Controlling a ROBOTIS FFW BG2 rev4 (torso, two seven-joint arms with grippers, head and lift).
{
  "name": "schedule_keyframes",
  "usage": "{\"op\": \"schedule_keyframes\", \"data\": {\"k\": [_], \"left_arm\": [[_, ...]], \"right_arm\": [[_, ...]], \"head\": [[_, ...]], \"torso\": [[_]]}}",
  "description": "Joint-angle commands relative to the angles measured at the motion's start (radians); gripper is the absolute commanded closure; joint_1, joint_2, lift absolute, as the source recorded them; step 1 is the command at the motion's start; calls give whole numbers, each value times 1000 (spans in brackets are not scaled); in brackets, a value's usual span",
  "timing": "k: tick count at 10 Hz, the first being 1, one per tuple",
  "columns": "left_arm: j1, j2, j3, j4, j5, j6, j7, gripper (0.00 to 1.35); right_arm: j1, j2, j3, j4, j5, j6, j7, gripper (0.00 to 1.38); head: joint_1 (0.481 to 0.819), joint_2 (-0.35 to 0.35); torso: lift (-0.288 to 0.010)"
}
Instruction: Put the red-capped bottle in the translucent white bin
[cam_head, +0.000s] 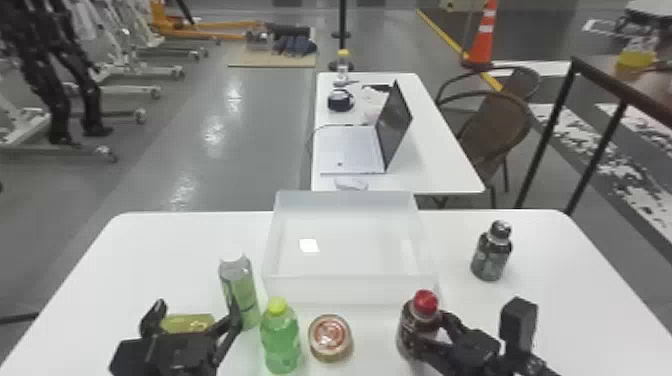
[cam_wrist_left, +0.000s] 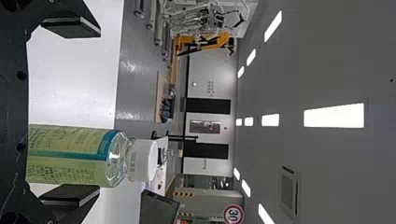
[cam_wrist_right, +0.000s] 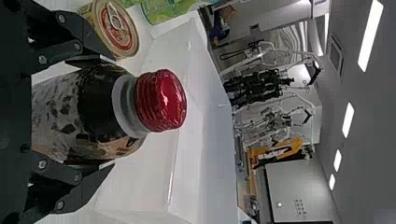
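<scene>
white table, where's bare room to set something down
Bare table lies left of and beyond the white-capped bottle, and right of the dark-capped bottle. The near side is crowded: green bottle, can and red-capped bottle stand before the bin.

number 30, on a round red-rimmed sign (cam_wrist_left: 233, 214), left wrist view

green bottle (cam_head: 280, 336), round can (cam_head: 330, 337), open laptop (cam_head: 350, 147)
</scene>
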Motion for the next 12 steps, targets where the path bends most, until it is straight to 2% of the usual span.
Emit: {"op": "schedule_keyframes", "data": {"k": [1,4,6,7,9,12], "left_arm": [[0,0,-1,1,2,0,0,125],[0,1,-1,1,2,2,0,125],[0,-2,0,1,2,3,0,125],[0,-2,0,2,2,3,0,125],[-5,0,-4,5,2,3,0,125],[-9,5,-12,11,11,2,0,124]], "right_arm": [[-4,0,0,-4,0,3,1,984],[-19,-8,0,-105,-40,70,-7,984],[-24,-11,2,-195,-43,122,-36,983],[-36,-14,2,-203,-60,127,-48,981],[-91,-29,25,-176,-74,116,-67,981],[-193,-54,72,-62,-83,43,-83,957]], "head": [[549,0],[549,0],[549,0],[549,0],[549,0],[549,0]], "torso": [[-100],[-100],[-100],[-100],[-100],[-100]]}}
